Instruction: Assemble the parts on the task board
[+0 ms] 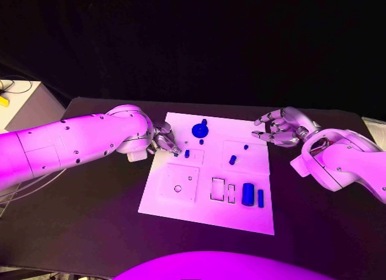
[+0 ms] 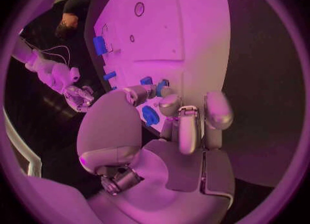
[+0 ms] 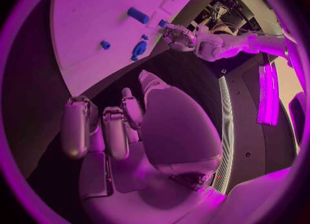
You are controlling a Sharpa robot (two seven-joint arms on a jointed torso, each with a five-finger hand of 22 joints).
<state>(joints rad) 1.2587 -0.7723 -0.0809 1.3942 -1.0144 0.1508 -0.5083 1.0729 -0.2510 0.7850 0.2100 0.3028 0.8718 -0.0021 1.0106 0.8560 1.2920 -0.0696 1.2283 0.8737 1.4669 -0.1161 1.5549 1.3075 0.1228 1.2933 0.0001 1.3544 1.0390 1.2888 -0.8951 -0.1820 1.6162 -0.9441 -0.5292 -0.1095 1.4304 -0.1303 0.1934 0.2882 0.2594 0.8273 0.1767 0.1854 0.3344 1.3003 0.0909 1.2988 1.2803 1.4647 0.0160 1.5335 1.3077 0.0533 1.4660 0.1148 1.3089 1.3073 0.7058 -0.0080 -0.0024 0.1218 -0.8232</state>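
Resting on the black table [image 1: 91, 221], the white task board [image 1: 211, 201] sits midway between both arms. Left hand [image 1: 163, 142] at the board's left edge, fingers curled; whether they pinch anything, cannot tell. Right hand [image 1: 281, 129] off the far right corner over the table, fingers curled in, nothing in them. Blue parts: large piece [image 1: 200, 128] far centre, small pegs [image 1: 232, 159] mid-board, two cylinders [image 1: 249, 193] near right.

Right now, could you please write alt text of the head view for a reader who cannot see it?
A white task board lies on a black table with small blue parts on it. The left hand reaches over the board's left edge; the right hand hovers off its far right corner, fingers curled, holding nothing.
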